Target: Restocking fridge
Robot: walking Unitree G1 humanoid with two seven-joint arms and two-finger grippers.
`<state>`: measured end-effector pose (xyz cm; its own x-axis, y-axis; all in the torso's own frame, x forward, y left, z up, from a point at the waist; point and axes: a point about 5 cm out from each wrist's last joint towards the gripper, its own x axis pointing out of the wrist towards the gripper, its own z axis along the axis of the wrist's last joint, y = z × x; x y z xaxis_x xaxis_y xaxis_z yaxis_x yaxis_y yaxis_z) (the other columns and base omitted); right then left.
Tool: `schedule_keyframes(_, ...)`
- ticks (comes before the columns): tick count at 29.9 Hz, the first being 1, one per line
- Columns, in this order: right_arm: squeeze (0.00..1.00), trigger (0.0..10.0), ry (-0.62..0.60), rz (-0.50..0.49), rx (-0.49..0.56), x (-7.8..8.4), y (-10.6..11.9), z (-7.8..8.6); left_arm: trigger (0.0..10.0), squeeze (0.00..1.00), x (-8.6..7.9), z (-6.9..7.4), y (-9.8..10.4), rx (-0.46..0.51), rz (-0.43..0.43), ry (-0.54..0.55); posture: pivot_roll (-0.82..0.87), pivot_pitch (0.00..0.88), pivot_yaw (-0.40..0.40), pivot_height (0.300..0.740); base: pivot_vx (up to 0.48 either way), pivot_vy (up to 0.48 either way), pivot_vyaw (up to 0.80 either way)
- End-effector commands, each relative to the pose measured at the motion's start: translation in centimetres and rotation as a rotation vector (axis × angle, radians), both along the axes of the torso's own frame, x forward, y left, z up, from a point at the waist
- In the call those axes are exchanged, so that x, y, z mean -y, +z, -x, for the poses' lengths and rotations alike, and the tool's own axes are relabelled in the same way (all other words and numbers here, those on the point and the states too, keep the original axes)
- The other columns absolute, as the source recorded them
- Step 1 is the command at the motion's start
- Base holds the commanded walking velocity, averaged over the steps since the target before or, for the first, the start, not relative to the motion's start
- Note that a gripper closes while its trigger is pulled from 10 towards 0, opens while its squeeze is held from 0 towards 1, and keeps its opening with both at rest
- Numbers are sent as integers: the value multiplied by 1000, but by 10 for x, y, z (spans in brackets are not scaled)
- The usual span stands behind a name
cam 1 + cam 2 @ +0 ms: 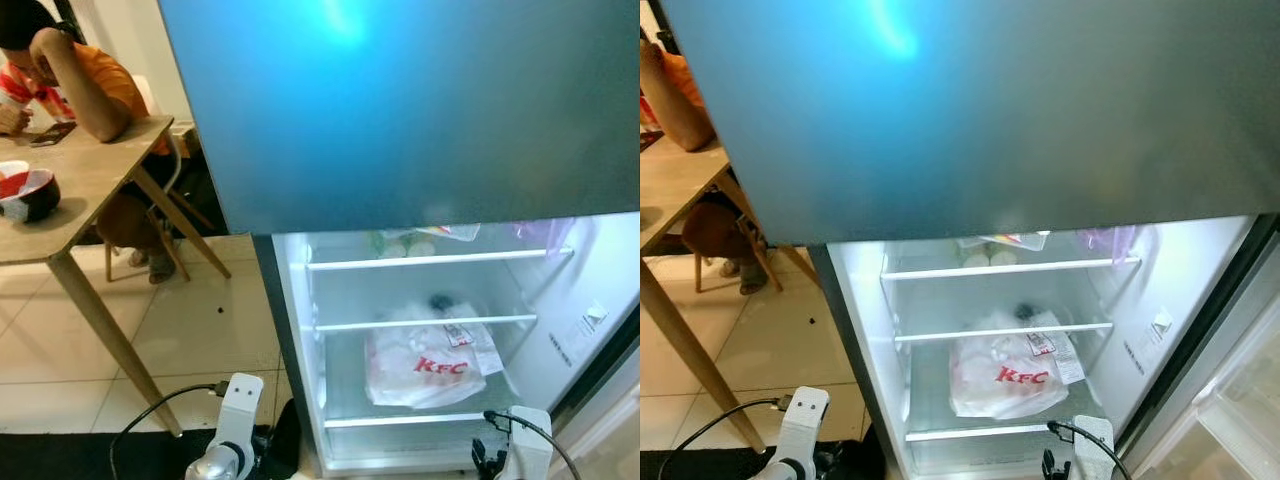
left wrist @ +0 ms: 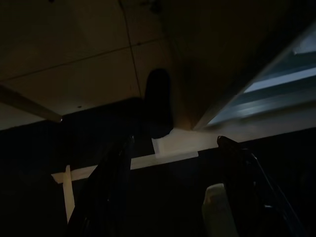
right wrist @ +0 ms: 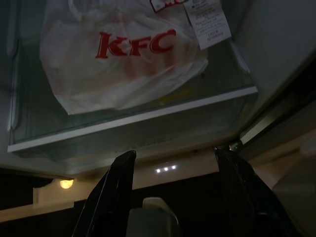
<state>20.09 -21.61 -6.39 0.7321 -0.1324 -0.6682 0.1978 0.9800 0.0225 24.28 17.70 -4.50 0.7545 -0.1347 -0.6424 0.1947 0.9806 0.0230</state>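
Standing open, the fridge (image 1: 300, 330) is holding a white KFC bag (image 1: 425, 365) on its lower glass shelf (image 3: 133, 121), while the right gripper (image 3: 175, 197) is hovering below that shelf's edge, fingers apart and empty, and the left gripper (image 2: 173, 192) is hanging spread beside the fridge's base.

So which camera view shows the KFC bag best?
The right wrist view: the KFC bag is close, its red letters clear, lying on a glass shelf. Both eye views show it smaller, inside the fridge. The left wrist view is dark.

KFC bag (image 1: 425, 365) on glass shelf (image 1: 400, 421)
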Motion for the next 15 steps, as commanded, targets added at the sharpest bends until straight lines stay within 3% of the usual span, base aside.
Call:
schedule_keyframes(1, 0, 10000, 10, 3, 17, -3, 2, -3, 10000, 0, 0, 2, -2, -8, -1, 5, -91, 18, 33, 659, 0, 0, 0)
schedule_keyframes(15, 0, 10000, -6, 4, 28, -2, 2, -3, 10000, 0, 3, -6, 4, 25, 3, -13, -90, 19, 35, 659, 0, 0, 0)
